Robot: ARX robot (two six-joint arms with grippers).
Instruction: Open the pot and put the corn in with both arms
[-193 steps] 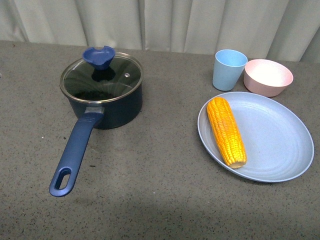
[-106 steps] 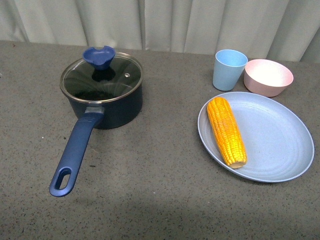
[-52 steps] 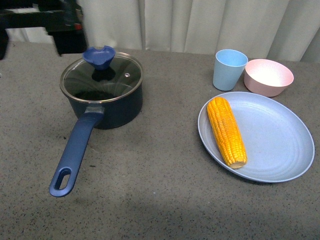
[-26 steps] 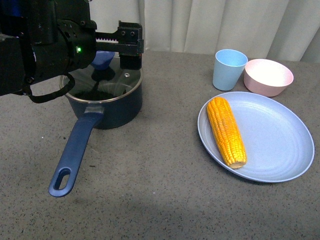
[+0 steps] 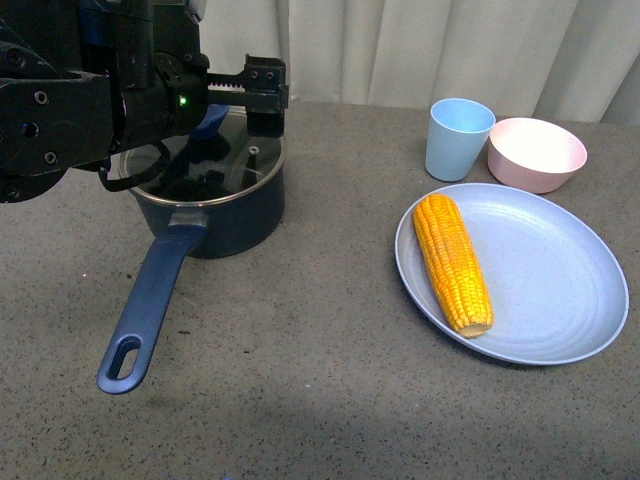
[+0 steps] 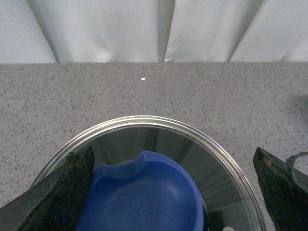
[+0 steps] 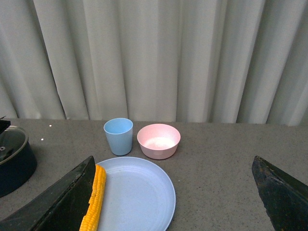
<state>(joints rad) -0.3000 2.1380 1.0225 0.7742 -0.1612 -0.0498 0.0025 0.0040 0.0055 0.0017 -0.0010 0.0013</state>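
Note:
The dark navy pot (image 5: pixel 225 215) stands on the left of the table, its long blue handle (image 5: pixel 150 300) pointing toward me. Its glass lid (image 5: pixel 245 165) is on, and the lid's blue knob (image 6: pixel 139 197) lies between the fingers of my open left gripper (image 6: pixel 168 199), without touching them. In the front view the black left arm (image 5: pixel 90 100) hides most of the knob. The corn (image 5: pixel 452 262) lies on the left side of a blue plate (image 5: pixel 560 290). My right gripper (image 7: pixel 171 202) is open and empty, held level back in front of the plate (image 7: pixel 139 192), with the corn (image 7: pixel 94 202) by one finger.
A light blue cup (image 5: pixel 458 138) and a pink bowl (image 5: pixel 536 153) stand behind the plate. Grey-white curtains close off the far edge of the table. The right arm does not show in the front view.
The left arm came in from the upper left and now hangs over the pot with its open fingers either side of the lid knob. Pot, lid and corn have not moved.

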